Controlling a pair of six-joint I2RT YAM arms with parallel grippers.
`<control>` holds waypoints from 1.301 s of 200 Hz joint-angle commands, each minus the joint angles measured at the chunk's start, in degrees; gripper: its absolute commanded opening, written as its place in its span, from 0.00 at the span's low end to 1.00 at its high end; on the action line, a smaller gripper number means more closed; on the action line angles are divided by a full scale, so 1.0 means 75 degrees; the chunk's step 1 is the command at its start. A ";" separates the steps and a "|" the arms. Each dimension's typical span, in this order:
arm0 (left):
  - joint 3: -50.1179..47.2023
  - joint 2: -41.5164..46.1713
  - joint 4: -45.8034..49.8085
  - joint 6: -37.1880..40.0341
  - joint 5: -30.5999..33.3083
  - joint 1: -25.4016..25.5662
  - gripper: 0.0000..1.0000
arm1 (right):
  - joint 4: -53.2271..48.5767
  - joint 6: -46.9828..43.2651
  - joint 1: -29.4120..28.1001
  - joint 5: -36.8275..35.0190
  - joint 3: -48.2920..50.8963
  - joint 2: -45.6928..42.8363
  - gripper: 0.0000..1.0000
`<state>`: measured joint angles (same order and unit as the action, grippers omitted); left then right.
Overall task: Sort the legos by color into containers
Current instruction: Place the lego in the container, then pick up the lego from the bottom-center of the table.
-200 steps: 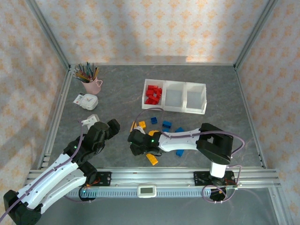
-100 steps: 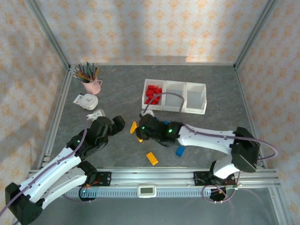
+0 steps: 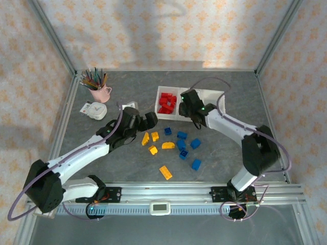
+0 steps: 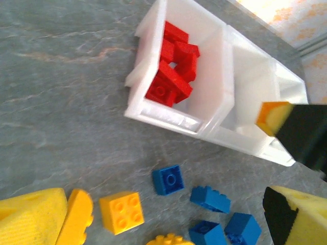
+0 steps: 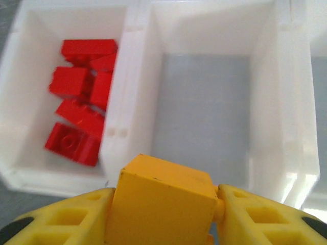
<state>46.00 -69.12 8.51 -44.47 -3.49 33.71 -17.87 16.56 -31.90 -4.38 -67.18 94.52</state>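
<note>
The left gripper (image 3: 147,122) has advanced over the loose legos (image 4: 121,212). Its fingers stand wide apart and hold nothing, with yellow-orange and blue bricks just below and ahead of them. The right gripper (image 3: 189,104) has travelled from that pile to the containers (image 3: 214,121) and is clamped on a yellow brick (image 5: 161,196). The red-filled bin (image 5: 30,66) lies to the left of its fingers and the middle bin (image 5: 204,102) directly ahead and below, so release there is judged the next step. The brick's long axis appears to run from finger to finger, with a flat face turned ahead; its studs show at the right finger.
</note>
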 commanded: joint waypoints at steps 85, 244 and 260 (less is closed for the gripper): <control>0.0459 -0.0429 -0.0812 0.0269 -0.0204 0.0005 0.99 | 0.0124 -0.0661 0.0748 0.0310 -0.1687 0.1342 0.66; -0.1983 0.3454 0.1358 -0.0728 0.0149 -0.0007 0.99 | -0.1633 0.0097 -0.2566 0.0958 0.1810 -0.2411 0.75; -0.2190 0.3906 0.1638 -0.0891 0.0242 -0.0007 0.99 | -0.1482 0.0356 -0.3208 0.0983 0.2052 -0.2455 0.76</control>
<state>31.59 -43.92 15.38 -48.47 -3.62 33.71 -27.38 15.57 -50.68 3.01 -54.04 77.67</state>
